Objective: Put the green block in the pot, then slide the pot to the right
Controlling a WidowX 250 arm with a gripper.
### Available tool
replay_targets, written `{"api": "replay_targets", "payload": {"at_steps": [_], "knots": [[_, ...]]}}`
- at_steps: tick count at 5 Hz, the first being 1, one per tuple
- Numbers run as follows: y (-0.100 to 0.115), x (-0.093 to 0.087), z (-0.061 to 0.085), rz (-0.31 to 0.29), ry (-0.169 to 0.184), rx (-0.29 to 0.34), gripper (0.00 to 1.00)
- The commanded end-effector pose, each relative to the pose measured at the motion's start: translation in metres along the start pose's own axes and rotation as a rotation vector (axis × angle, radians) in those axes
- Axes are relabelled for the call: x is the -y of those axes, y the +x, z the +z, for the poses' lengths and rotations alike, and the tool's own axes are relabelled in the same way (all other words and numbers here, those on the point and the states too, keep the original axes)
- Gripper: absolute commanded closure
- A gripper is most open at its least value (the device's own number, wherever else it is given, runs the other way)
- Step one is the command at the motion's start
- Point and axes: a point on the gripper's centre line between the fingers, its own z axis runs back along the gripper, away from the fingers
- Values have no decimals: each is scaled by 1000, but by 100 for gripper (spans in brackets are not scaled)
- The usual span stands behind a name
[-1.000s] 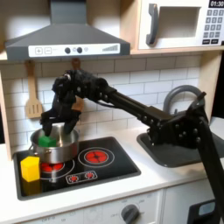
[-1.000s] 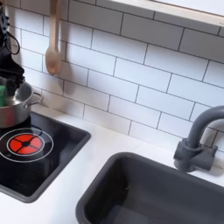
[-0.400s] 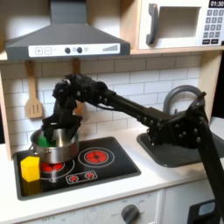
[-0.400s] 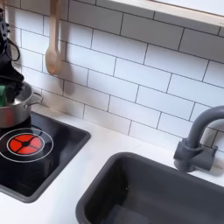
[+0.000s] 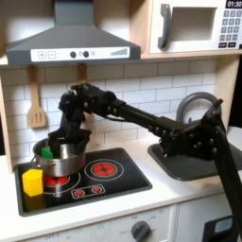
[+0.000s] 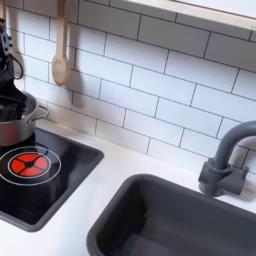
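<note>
The silver pot [image 5: 59, 163] stands on the left burner of the toy stove; in the second exterior view the pot [image 6: 14, 122] sits at the left edge. A bit of the green block [image 5: 44, 151] shows at the pot's left rim, seemingly inside it. My gripper [image 5: 63, 145] points down into the pot's mouth, just right of the green block. Its fingertips are low at the rim and dark against the metal, so I cannot make out how the jaws stand. In the second exterior view the gripper [image 6: 8, 88] hangs over the pot.
A yellow block [image 5: 33, 181] stands on the stove's front left corner. The right burner [image 5: 103, 169] lies beside the pot. A wooden spoon [image 6: 60, 62] hangs on the tiled wall. The sink [image 6: 170, 220] and faucet [image 6: 222, 160] are further right.
The gripper has moved slightly lower in the pot's mouth. In the second exterior view the green patch at the pot's rim is now covered.
</note>
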Motion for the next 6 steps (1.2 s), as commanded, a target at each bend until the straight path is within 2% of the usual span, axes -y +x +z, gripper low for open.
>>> {"api": "replay_targets", "payload": {"at_steps": [1,2,5,6], "knots": [[-9,18,-1,-36,-36,-19,0],[-14,32,-3,-58,-58,-29,0],[-26,67,8,-135,-101,-36,0],[-30,75,14,-150,-103,-36,0]]}}
